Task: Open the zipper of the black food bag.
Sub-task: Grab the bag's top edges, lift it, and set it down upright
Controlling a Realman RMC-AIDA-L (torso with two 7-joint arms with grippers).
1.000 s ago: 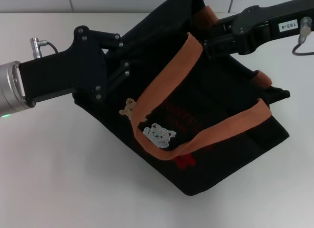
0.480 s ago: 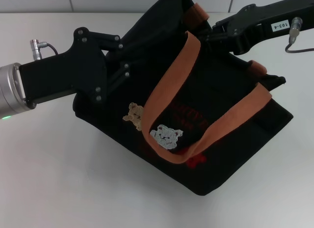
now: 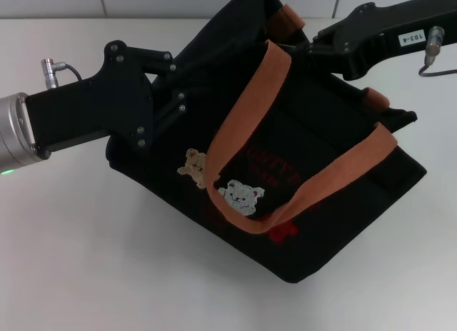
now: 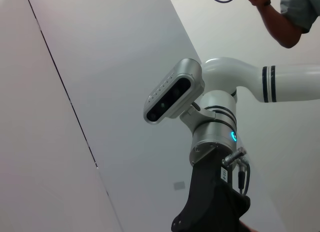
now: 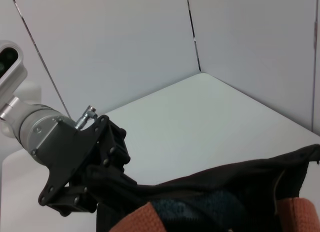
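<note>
Bag (image 3: 314, 202) lying tilted on the white table (image 3: 93, 260), top edge lifted toward the back wall, orange handle (image 3: 314, 185) looping over the bear patches (image 3: 239, 195). Zipper not discernible along the dark top edge. Left gripper (image 3: 187, 85) reaching in level from the left, pinching the bag's near upper corner. Right gripper (image 3: 303, 47) coming in from the right at the top edge; fingers hidden, so cannot tell. Compared with half a second ago, sitting nearly unchanged, the right arm shifted slightly.

The head view looks steeply down on the black food bag (image 3: 285, 167); the right wrist view, close above, shares it.
</note>
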